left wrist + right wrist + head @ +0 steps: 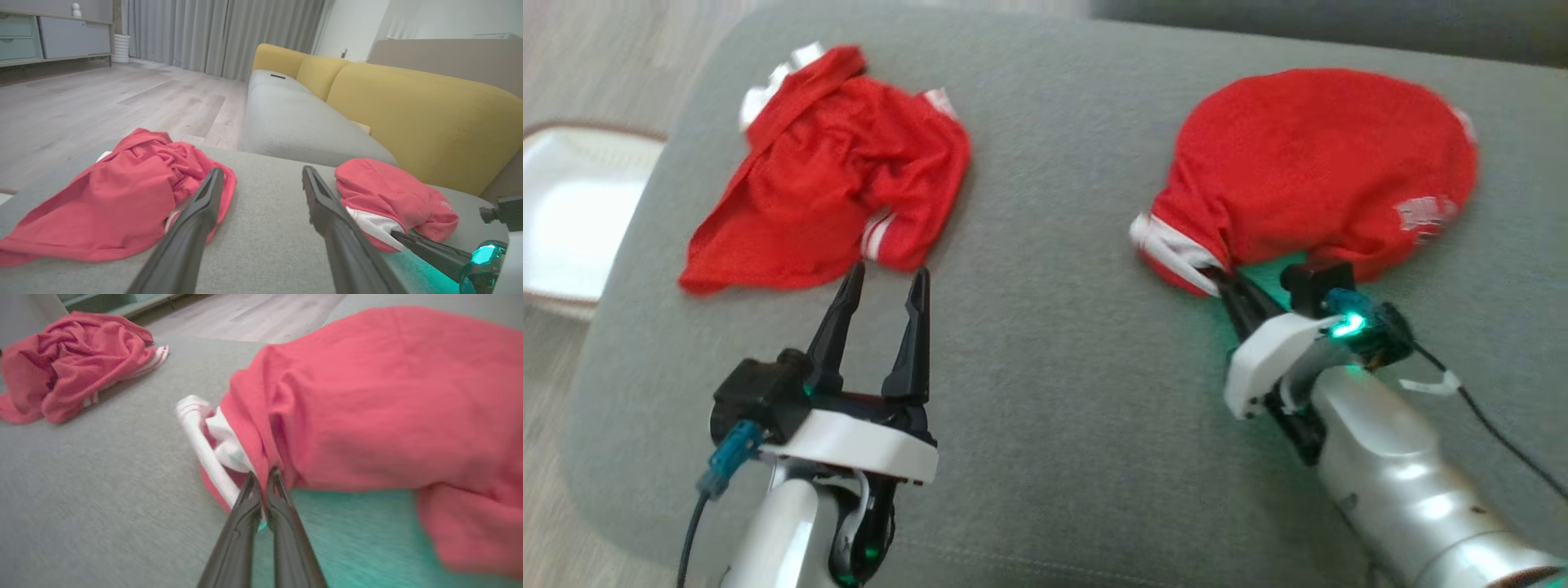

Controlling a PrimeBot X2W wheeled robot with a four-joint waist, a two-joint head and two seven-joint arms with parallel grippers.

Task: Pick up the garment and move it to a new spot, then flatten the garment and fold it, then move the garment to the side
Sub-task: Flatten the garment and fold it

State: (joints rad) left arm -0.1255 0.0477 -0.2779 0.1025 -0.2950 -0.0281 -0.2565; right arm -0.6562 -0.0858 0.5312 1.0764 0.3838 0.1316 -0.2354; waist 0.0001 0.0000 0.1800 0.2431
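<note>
Left gripper (888, 273) nearest in head view: my jaws spread wide, empty, tips just short of second garment (833, 180), crumpled red heap on grey cushion (1054, 245). My right gripper (1223, 282) clenched on white-trimmed edge of garment (1323, 155), red mound on cushion's right side. White bin (564, 212) on floor, far left.

Left wrist view: my fingers (196, 228) apart, nothing between; second garment left, garment (392, 192) right, yellow sofa (408, 110) behind.

Right wrist view: my fingers pinched together on garment's edge beside white trim (204, 445); cloth blurred.
</note>
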